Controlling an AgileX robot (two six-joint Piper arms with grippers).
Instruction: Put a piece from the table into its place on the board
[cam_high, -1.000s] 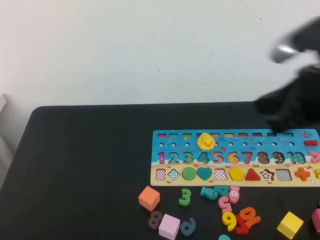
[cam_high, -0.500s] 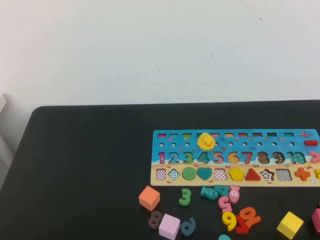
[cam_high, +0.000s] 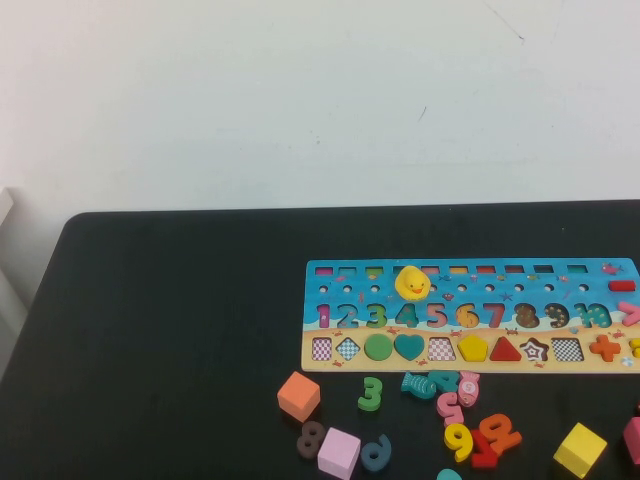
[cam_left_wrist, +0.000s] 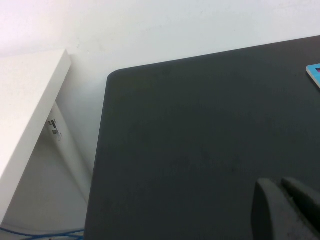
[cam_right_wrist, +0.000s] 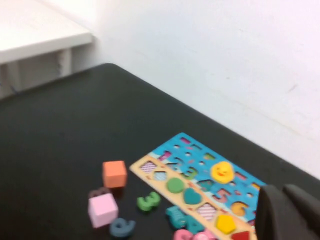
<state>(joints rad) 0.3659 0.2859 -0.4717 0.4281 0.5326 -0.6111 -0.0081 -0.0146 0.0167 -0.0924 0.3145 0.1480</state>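
The blue and tan number-and-shape board (cam_high: 330, 292) lies on the right half of the black table, with a yellow smiley piece (cam_high: 412, 283) on its top row. Loose pieces lie in front of it: an orange cube (cam_high: 298, 396), a pink cube (cam_high: 339, 452), a green 3 (cam_high: 371, 393), a yellow cube (cam_high: 580, 449) and a pile of numbers (cam_high: 470, 430). Neither gripper shows in the high view. My left gripper (cam_left_wrist: 277, 182) is shut and empty above bare table. My right gripper (cam_right_wrist: 280, 189) is shut and empty, high above the board (cam_right_wrist: 172, 143) and the orange cube (cam_right_wrist: 114, 173).
A brown 8 (cam_high: 309, 438) and a blue 9 (cam_high: 376, 453) lie by the pink cube. A pink block (cam_high: 633, 438) sits at the right edge. The table's left half (cam_high: 170, 320) is bare. A white shelf (cam_left_wrist: 25, 105) stands beyond the table's left corner.
The right arm, a dark blur at the upper right of the high view a second ago, has left that view. The board and pieces have not moved.
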